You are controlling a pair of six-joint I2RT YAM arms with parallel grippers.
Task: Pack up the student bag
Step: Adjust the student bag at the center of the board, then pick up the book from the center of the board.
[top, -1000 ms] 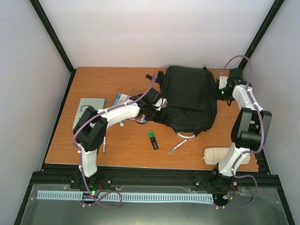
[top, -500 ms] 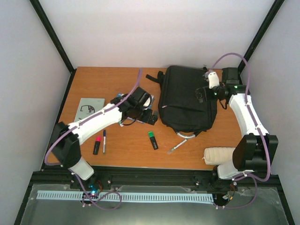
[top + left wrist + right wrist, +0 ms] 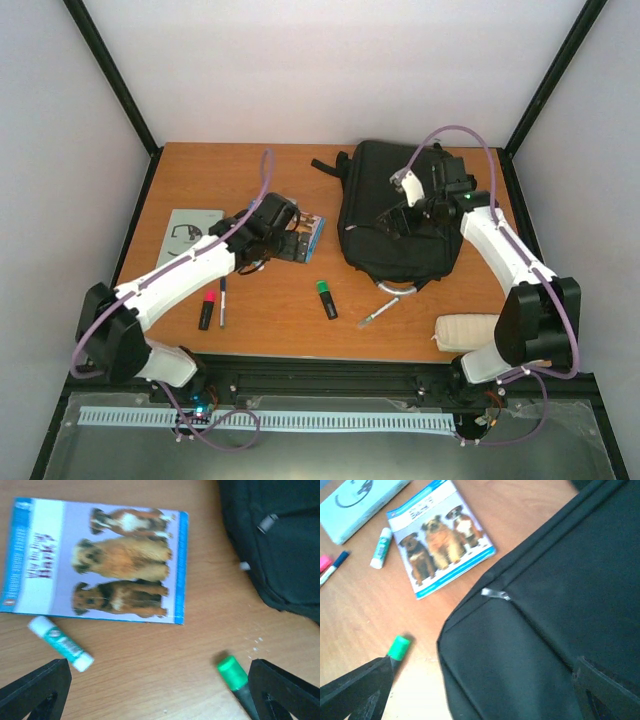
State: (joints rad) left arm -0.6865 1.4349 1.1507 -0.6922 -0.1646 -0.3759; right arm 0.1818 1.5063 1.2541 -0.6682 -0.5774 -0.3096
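Item: student bag (image 3: 400, 215), lies flat, far right of tabletop (image 3: 200, 180). We note right end effector (image 3: 480, 692) fully spread, empty, over its zip pull (image 3: 495, 594), presumably to open it; left end effector (image 3: 160, 690) likewise spread, empty, above dog booklet (image 3: 95, 560).

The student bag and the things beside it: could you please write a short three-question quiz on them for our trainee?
1. True or false: the dog booklet lies inside the student bag.
2. Which lies on the table next to the booklet? A) glue stick B) scissors C) ruler
3. Fill in: the left fingers and the right fingers both stand ___, holding nothing.
Key: 1 false; 2 A; 3 open.
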